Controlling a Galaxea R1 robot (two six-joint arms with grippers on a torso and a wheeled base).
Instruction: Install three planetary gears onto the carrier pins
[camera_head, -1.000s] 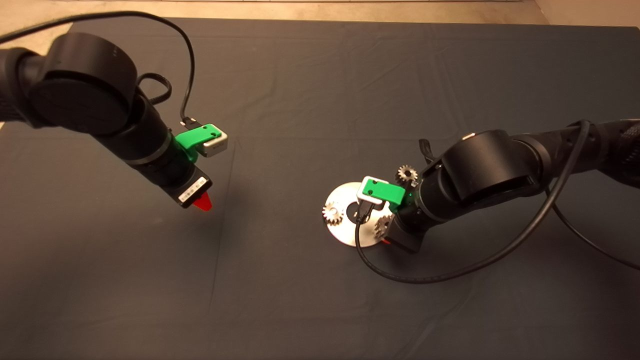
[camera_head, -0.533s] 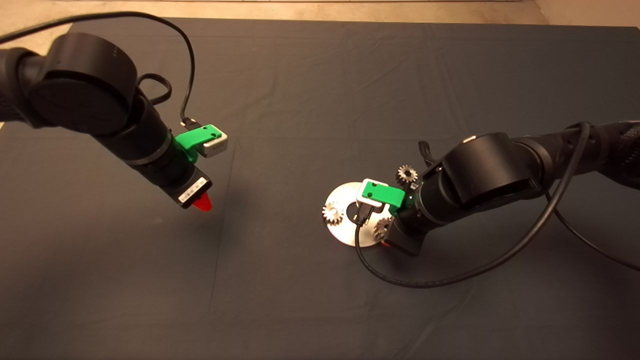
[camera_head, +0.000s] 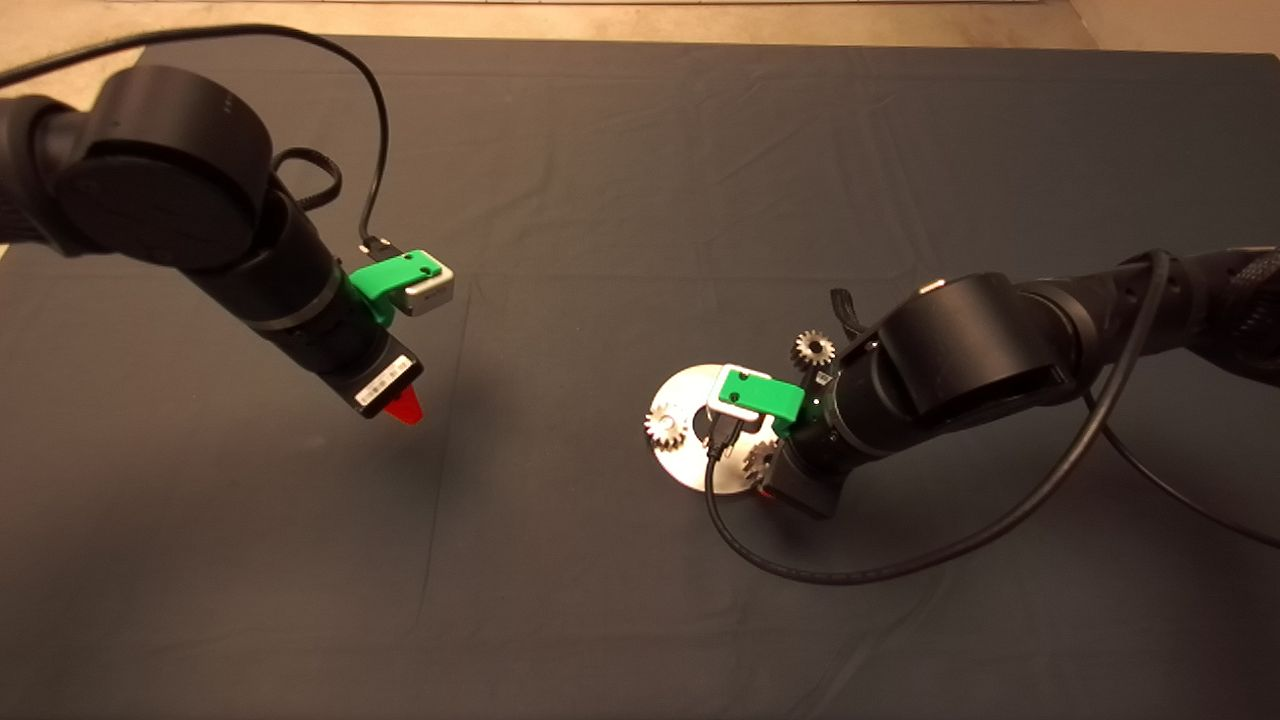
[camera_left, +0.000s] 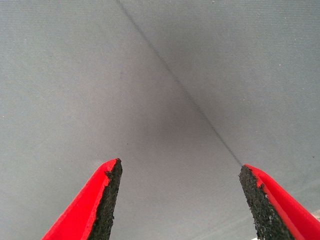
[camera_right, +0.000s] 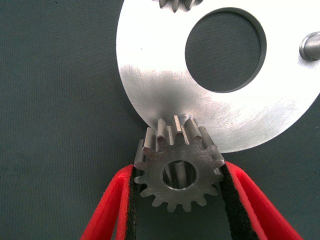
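Note:
The silver carrier disc (camera_head: 690, 392) lies on the mat right of centre. One planetary gear (camera_head: 664, 428) sits on its left pin. A second gear (camera_head: 814, 349) lies loose on the mat behind the disc. My right gripper (camera_head: 766, 487) is shut on the third gear (camera_head: 760, 460) at the disc's near right edge. In the right wrist view the fingers (camera_right: 112, 200) clamp this gear (camera_right: 200, 187) over the rim of the disc (camera_right: 150, 75). One bare pin (camera_right: 312, 46) stands up, and the seated gear (camera_right: 177, 4) shows at the edge. My left gripper (camera_head: 405, 408) hovers open and empty at the mat's left.
The right arm's black cable (camera_head: 850, 570) loops over the mat in front of the disc. The left wrist view shows only bare mat (camera_left: 165, 75) with a crease between the open left gripper's (camera_left: 180, 170) fingers.
My right gripper has moved slightly towards the near side with the gear still held at the disc's edge. The left arm has not moved.

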